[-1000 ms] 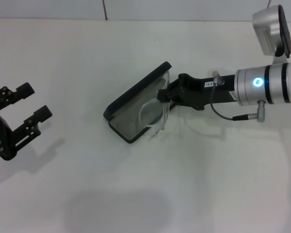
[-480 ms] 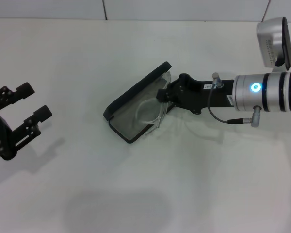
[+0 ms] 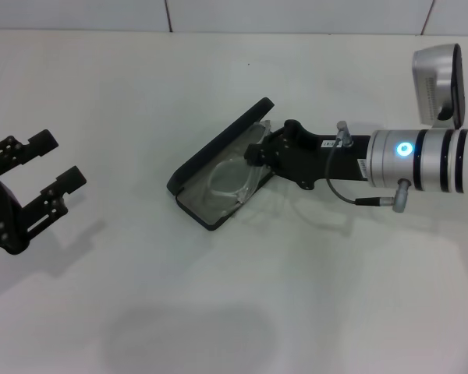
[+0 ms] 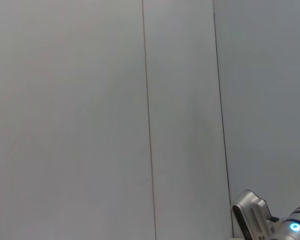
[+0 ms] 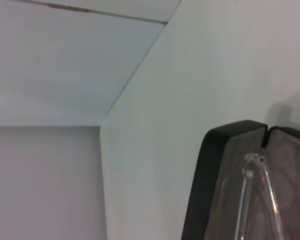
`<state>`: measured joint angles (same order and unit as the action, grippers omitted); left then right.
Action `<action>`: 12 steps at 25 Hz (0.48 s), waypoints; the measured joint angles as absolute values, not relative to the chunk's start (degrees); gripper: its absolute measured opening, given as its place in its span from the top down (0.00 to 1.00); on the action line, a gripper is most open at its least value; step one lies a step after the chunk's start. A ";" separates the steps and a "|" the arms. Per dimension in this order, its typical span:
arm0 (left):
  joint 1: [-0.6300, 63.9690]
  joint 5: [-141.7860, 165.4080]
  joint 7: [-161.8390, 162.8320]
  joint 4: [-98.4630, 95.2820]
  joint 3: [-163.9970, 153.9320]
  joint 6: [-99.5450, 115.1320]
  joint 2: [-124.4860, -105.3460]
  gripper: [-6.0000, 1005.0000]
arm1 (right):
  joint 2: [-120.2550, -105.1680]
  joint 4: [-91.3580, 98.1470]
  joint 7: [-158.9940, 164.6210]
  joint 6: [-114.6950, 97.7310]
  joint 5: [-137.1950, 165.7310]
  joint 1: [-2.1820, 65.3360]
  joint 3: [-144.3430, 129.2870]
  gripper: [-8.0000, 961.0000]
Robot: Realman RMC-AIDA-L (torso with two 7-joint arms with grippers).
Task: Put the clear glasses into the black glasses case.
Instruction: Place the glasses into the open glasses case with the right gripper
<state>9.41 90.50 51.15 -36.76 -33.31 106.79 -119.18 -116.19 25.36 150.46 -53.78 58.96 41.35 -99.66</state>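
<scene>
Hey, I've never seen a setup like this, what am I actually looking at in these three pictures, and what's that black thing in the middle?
This is a robot with two arms, filmed by three of its own cameras. The head view looks down on a white table. The black thing in the middle is the black glasses case, lying open with its lid raised. The right gripper, on the silver arm coming in from the right, is at the case's edge, lowering the clear glasses into it; they lie mostly inside the open case. Whether its fingers are gripping them is hard to tell. The left gripper waits at the left edge, fingers open and empty.

The left wrist picture shows only a pale panelled wall and a bit of the other arm. The right wrist picture shows the case's corner and part of the glasses up close.
</scene>
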 joint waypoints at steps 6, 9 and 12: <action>9.49 90.47 49.92 -35.97 -33.31 106.79 -119.17 0.44 | -116.19 25.66 150.29 -52.95 56.01 40.66 -101.56 0.95; 9.47 90.45 49.85 -35.91 -33.31 106.82 -119.18 0.44 | -116.18 25.86 150.29 -52.25 54.11 40.13 -102.98 0.95; 9.28 90.44 49.84 -35.91 -33.31 106.89 -119.18 0.44 | -116.19 25.89 150.26 -51.32 51.57 39.82 -105.27 0.94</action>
